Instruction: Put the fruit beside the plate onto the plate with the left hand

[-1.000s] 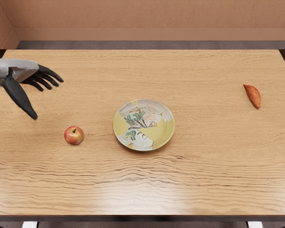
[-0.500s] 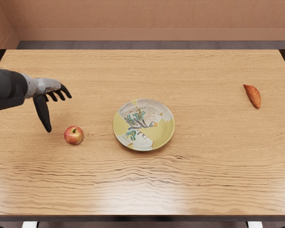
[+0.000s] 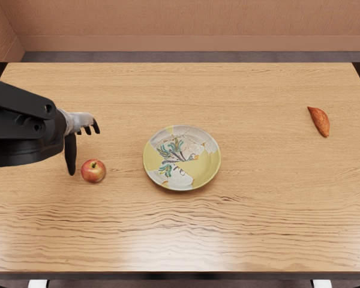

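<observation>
Head view: the left arm (image 3: pixel 21 129) comes in from 9 o'clock, a bulky dark forearm lying over the table's left side. The left hand (image 3: pixel 78 124) is at its end, its fingers (image 3: pixel 91 126) spread and lightly bent, gripping nothing. The black thumb (image 3: pixel 70 157) points straight down toward the tabletop.

The apple (image 3: pixel 93 171), red with a yellowish patch and a short stem, sits on the bare wood at about 5 o'clock from the hand. The thumb tip is just beside it at its 9 o'clock; whether the two touch is hard to tell from this angle.

The plate (image 3: pixel 211 165), yellow-rimmed with a pale centre and a painted plant, lies near the middle of the table (image 3: pixel 258 210), at 3 o'clock from the apple and apart from it. A reddish-orange, pointed fruit (image 3: pixel 319 120) lies well apart, toward the plate's 2 o'clock, near the right edge.
</observation>
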`<state>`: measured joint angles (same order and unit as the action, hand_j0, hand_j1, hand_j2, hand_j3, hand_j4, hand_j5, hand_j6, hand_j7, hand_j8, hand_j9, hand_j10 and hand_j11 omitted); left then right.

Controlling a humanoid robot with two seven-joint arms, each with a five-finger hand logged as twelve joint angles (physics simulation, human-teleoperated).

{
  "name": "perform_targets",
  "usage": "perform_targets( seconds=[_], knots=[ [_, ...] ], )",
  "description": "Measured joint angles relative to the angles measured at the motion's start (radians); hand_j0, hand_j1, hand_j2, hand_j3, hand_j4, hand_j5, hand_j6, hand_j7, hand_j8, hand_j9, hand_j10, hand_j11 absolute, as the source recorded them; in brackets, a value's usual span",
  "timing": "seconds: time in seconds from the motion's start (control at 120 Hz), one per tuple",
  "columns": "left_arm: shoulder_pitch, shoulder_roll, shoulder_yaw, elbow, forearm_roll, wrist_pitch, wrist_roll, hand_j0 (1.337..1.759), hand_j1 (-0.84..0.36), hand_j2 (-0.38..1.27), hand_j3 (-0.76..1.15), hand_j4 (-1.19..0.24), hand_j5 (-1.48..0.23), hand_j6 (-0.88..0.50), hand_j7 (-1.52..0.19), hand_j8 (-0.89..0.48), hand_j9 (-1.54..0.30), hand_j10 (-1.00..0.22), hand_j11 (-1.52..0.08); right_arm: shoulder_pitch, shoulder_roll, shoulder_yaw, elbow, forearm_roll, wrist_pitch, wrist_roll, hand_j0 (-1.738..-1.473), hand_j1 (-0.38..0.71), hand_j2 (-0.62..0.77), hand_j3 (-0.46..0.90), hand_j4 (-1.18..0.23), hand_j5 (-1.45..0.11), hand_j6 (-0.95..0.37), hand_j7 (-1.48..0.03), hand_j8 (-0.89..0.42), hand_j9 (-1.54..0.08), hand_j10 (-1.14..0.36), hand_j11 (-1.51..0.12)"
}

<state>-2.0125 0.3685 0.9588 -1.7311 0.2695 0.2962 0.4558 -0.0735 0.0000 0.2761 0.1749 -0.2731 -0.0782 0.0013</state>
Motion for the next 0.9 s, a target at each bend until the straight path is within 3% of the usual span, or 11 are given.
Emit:
perform_targets(
  seconds=[0.225, 0.358, 0.9],
  knots=[
    [0.001, -0.109, 0.027, 0.004, -0.016, 0.069, 0.007, 1.658, 0.05, 0.05, 0.00, -0.25, -0.32, -0.25, -0.32, -0.25, -0.32, -0.25, -0.32, 0.000, 0.000, 0.000, 0.000, 0.000, 0.000, 0.000, -1.658, -0.31, -0.01, 0.00, -0.04, -0.05, -0.04, -0.05, -0.04, -0.05, -0.04, -0.05],
    [0.001, -0.112, 0.037, 0.005, 0.001, 0.114, 0.007, 1.658, 0.05, 0.05, 0.00, -0.25, -0.32, -0.25, -0.32, -0.25, -0.32, -0.25, -0.32, 0.000, 0.000, 0.000, 0.000, 0.000, 0.000, 0.000, -1.658, -0.31, -0.01, 0.00, -0.04, -0.05, -0.04, -0.05, -0.04, -0.05, -0.04, -0.05],
    [0.113, -0.202, 0.051, 0.023, 0.020, 0.232, 0.004, 1.658, 0.05, 0.05, 0.00, -0.25, -0.33, -0.25, -0.33, -0.25, -0.33, -0.25, -0.33, 0.000, 0.000, 0.000, 0.000, 0.000, 0.000, 0.000, -1.658, -0.31, -0.01, 0.00, -0.04, -0.05, -0.04, -0.05, -0.04, -0.05, -0.04, -0.05]
  ],
)
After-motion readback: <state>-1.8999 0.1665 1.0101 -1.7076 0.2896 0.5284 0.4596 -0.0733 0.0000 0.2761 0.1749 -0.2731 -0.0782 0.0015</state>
